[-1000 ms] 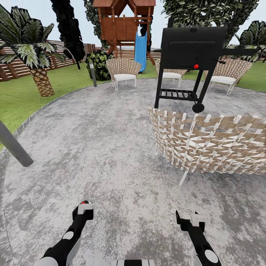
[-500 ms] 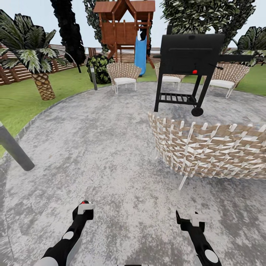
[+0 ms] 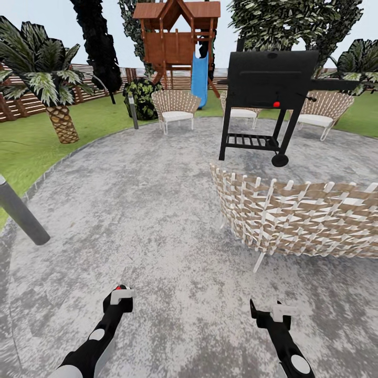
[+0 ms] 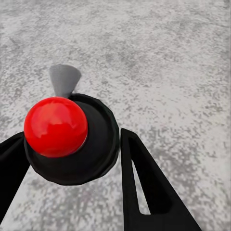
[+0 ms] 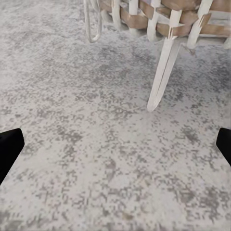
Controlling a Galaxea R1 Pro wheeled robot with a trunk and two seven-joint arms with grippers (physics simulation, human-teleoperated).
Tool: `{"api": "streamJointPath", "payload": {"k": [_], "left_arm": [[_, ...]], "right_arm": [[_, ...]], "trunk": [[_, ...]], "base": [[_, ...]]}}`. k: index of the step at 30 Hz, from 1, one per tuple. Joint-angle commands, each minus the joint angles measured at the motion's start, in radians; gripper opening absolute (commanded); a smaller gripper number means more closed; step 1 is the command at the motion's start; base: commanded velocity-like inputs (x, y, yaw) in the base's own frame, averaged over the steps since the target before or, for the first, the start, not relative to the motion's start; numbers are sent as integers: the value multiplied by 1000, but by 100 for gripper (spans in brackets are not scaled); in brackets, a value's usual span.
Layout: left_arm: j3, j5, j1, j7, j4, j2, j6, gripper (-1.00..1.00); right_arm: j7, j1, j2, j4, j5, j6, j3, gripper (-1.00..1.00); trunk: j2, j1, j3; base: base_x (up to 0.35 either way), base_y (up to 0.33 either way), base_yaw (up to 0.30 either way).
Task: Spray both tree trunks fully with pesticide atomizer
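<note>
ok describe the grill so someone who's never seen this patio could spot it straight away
On the round grey paving, look past the woven chair nearest the robot, toward the wooden playset with the blue slide. The grill stands there on thin black legs with a small wheel. It is the lone all-black boxy thing among pale wicker chairs, with a red knob on its front.

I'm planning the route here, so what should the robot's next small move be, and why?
Probably roll forward over the grey paving, bearing slightly left. The left claw grips a black, red-capped object, likely the atomizer. No thick pale trunk stands within spraying range, and the wicker chair blocks the right side close ahead.
</note>
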Motion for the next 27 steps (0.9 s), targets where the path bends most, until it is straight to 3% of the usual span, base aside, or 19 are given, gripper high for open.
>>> {"api": "streamJointPath", "payload": {"k": [1,7,11,16,23,27], "left_arm": [[0,0,0,0,0,0,0,-100],[2,3,12,0,-3,1,0,-100],[3,-1,32,-1,-55,2,7,-100],[5,-1,102,3,-79,5,5,-100],[6,3,210,46,-82,11,-2,-100],[7,4,240,51,-75,12,-2,-100]], "right_arm": [[0,0,0,0,0,0,0,100],[0,0,0,29,0,-2,0,100],[1,0,-1,35,2,-4,1,100],[0,5,-8,79,2,-20,0,100],[4,15,-4,314,2,-287,2,100],[4,15,-4,348,2,-328,2,100]], "trunk": [[0,0,0],[0,0,0],[0,0,0],[0,0,0],[0,0,0],[0,0,0]], "base": [[0,0,0],[138,72,0],[243,211,0],[235,265,0],[234,276,0],[256,249,0]]}}
